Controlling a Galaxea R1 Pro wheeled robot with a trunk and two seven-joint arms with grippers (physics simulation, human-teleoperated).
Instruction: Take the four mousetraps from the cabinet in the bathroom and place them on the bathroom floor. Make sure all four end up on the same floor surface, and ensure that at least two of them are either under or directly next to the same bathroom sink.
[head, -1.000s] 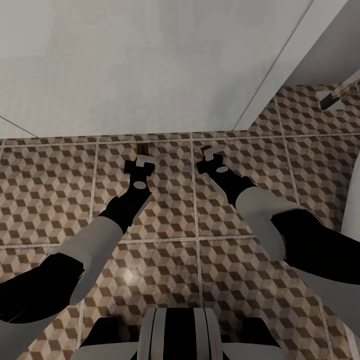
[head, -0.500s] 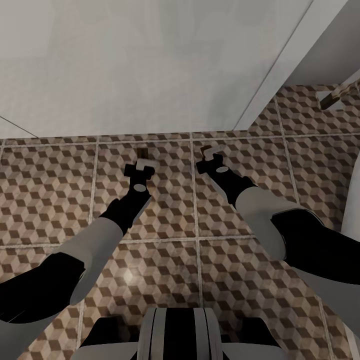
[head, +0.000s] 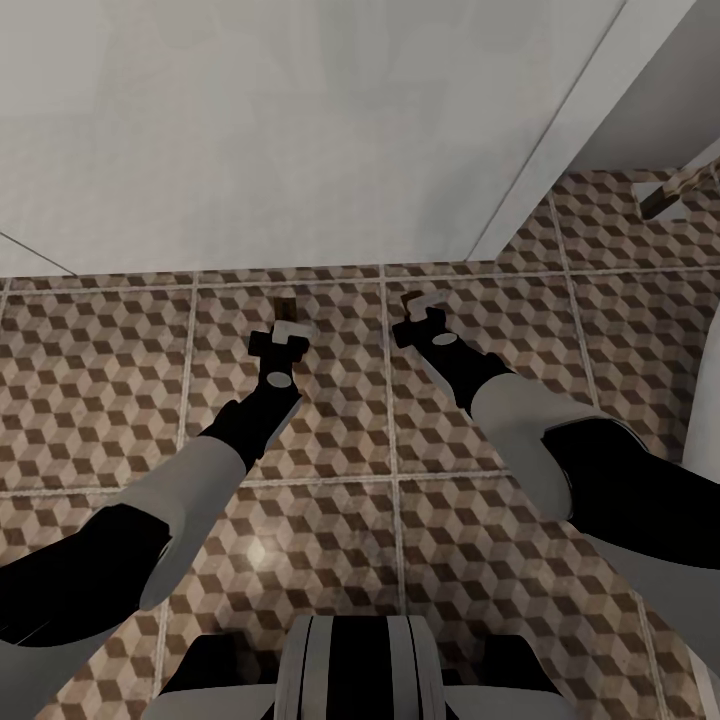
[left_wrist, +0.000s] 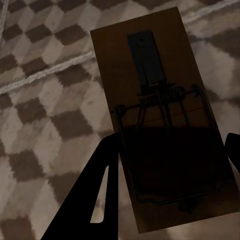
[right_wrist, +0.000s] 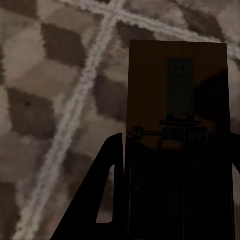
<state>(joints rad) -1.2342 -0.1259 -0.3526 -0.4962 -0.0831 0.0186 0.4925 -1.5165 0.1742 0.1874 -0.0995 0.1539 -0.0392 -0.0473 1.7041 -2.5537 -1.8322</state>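
Mousetrap (left_wrist: 160, 120) in your left gripper (head: 288, 322): a dark-brown slab with wire spring and bar, fingers (left_wrist: 95, 200) pinching its edges just above the cube-patterned bathroom floor (head: 100, 370), near the white wall (head: 250, 130). Your right gripper (head: 418, 300) pinches a second mousetrap (right_wrist: 177, 125) the same way.

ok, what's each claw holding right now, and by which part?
Each holds a mousetrap. The left claw grips its mousetrap by the long side edges at the near end. The right claw holds the other mousetrap the same way.
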